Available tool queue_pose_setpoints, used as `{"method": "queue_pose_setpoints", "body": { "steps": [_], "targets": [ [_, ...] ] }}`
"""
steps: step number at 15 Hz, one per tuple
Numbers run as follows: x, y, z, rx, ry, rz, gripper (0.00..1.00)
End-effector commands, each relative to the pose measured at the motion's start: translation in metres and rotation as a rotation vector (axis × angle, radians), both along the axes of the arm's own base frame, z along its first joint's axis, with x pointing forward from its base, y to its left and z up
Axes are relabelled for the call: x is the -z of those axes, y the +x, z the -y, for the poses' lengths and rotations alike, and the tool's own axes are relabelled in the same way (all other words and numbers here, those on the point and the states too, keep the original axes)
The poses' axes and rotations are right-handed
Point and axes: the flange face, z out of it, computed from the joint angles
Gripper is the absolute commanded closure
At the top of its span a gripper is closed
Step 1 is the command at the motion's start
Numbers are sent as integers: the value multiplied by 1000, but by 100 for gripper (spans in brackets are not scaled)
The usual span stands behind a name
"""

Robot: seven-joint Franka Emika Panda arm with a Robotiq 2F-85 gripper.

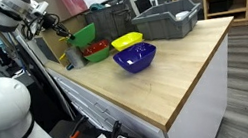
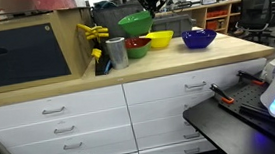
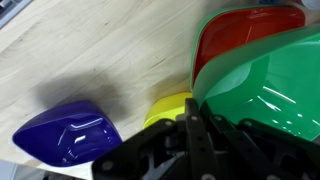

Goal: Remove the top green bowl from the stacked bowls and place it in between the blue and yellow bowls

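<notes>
**Green bowl aloft, pinched at its rim**

The wooden counter (image 1: 197, 52) carries a grey bin (image 1: 166, 19) at its far end. In an exterior view the top green bowl (image 2: 135, 25) hangs tilted in the air just above the stacked bowls (image 2: 135, 47), where a red inside shows. To their right sits the yellow bowl (image 2: 159, 38), then a gap, then the blue bowl (image 2: 198, 39) further right. The gripper (image 3: 195, 125) is pressed together on the green bowl's rim. The bowl looks like thin, glossy plastic: probably light and fairly stiff, but slippery. The rim is the sensible place to hold it, though a tilted bowl may swing or slide in the pinch
</notes>
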Motion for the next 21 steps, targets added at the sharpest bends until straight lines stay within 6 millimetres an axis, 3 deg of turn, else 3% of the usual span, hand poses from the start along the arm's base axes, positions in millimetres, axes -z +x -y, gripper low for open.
{"method": "queue_pose_setpoints", "body": {
  "steps": [1, 5, 11, 17, 21],
  "targets": [
    [-12, -37, 25, -19, -58, -17, 99],
    [-5, -64, 48, -30, -103, -45, 99],
    [34, -92, 100, 13, -165, -105, 99],
    [71, -98, 123, 44, -124, -145, 99],
    [75, -86, 120, 67, -46, -147, 99]
  ]
}}
